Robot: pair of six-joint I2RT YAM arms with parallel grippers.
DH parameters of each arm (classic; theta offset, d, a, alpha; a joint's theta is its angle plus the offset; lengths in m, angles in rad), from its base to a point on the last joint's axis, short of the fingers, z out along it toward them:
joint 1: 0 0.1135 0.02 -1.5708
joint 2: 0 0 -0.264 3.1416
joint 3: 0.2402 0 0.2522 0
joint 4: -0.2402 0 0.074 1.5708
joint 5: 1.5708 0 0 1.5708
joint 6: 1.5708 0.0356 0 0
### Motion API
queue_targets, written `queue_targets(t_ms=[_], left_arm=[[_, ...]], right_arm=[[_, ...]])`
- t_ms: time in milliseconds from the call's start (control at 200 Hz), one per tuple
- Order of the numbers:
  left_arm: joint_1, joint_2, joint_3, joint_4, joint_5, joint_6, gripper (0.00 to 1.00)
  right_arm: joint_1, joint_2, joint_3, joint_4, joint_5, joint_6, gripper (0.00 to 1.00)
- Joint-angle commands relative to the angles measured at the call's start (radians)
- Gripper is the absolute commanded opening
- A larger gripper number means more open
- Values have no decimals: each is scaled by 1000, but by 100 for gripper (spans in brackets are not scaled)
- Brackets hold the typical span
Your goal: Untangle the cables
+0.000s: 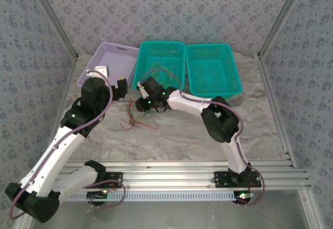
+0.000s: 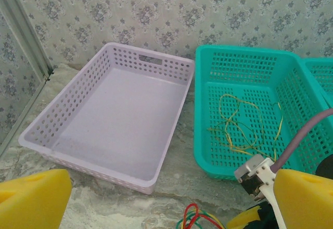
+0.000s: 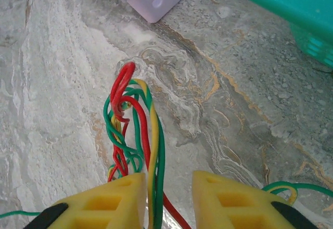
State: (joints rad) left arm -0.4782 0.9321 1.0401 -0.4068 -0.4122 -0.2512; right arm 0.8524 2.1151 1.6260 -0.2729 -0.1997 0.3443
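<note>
The tangled cables (image 3: 136, 130), red, green and yellow, are lying in a knot on the marbled table (image 3: 52, 83), just in front of the baskets. The strands are running back into the gap of the right claw (image 3: 169, 179), hugging one of its yellow fingers (image 3: 117, 198) while the other is standing clear of them. That claw is sitting narrow but not closed, with daylight showing beside the bundle. A few stray ends are trailing off across the table (one green one is looping out past the far finger). More yellow and green wires (image 2: 244, 127) are lying inside the middle teal basket (image 2: 244, 54), between the lilac basket (image 2: 112, 49) and a second teal basket (image 1: 213, 47). The left claw (image 2: 171, 179) is hanging spread wide, gripping nothing, over the table in front of the lilac basket.
</note>
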Motion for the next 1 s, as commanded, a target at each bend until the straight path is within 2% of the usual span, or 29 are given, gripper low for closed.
queue_targets(t_ms=[0, 50, 95, 270, 355, 385, 500, 665, 869, 994], left_arm=[[-6, 2, -2, 27, -4, 16, 100], [-8, 4, -1, 26, -3, 19, 100], [-9, 4, 0, 25, -2, 19, 100], [-21, 9, 1, 23, -8, 29, 100], [-26, 11, 2, 20, -12, 33, 100], [-27, 13, 2, 21, -14, 35, 99], [-34, 14, 1, 21, -16, 38, 100], [-50, 27, 3, 20, 25, 51, 100], [-119, 86, 27, 3, 162, 35, 100], [-163, 129, 56, -28, 132, -51, 100]], right_arm=[[-2, -20, 8, -22, -13, -18, 19], [-8, -33, -10, -9, -27, -16, 14], [-14, -40, -25, 5, -46, -8, 14], [-25, -32, -42, 15, -65, 5, 28], [-22, -23, -41, 22, -79, 17, 32], [-21, -24, -43, 23, -78, 17, 29], [-18, -55, -53, 18, -55, 15, 0], [-39, -205, -111, 21, -20, 15, 0], [-57, -427, -206, 14, -38, 23, 0], [-75, -554, -293, 50, -99, 43, 0]])
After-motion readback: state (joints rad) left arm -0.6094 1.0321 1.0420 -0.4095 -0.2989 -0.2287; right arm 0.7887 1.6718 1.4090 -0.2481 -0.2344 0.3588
